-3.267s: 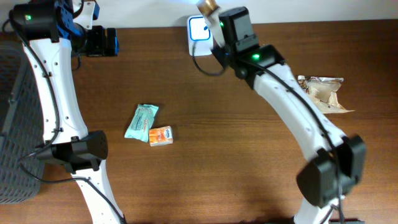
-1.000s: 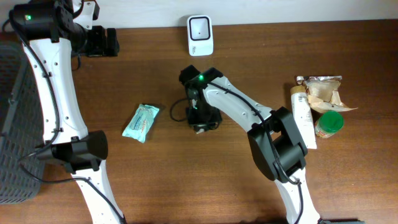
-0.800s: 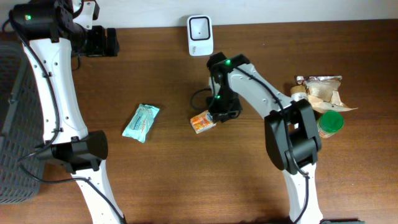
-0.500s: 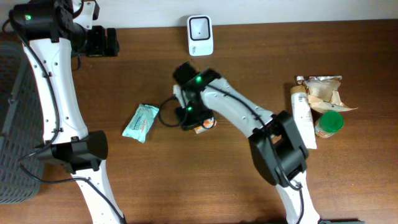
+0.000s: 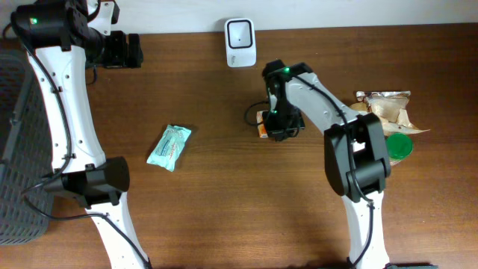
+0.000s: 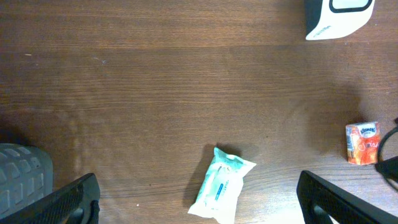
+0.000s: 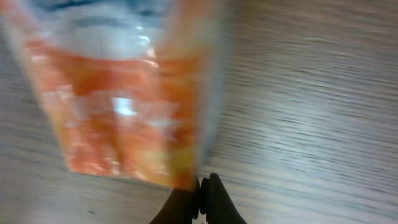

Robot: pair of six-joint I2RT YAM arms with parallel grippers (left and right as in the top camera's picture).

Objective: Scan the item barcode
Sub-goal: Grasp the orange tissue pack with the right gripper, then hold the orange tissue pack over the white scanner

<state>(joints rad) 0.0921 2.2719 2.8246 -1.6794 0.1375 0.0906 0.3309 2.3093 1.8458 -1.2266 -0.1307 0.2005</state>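
- The right gripper (image 7: pixel 204 185) has its fingers pressed together, the tips meeting in a single point.
- Those tips sit right at the corner of the orange packet (image 7: pixel 124 93), which fills the blurred right wrist view. Whether a sliver of wrapper is caught between them cannot be told.
- From overhead, the orange packet (image 5: pixel 263 123) lies on the wooden table (image 5: pixel 224 209), on the near side of the white scanner (image 5: pixel 240 32) and slightly to its right. It is clearly apart from the scanner, and the right gripper is against its right edge.
- The left gripper (image 5: pixel 123 50) is to the left of the scanner, along the far edge of the table. Its fingers (image 6: pixel 68 202) are spread wide, with nothing between them.
- A teal packet (image 5: pixel 170 146) lies flat to the near left of the scanner, farther from it than the orange packet.
- A crumpled bag (image 5: pixel 387 108) and a green-lidded jar (image 5: pixel 397 146) sit well to the right of the scanner.
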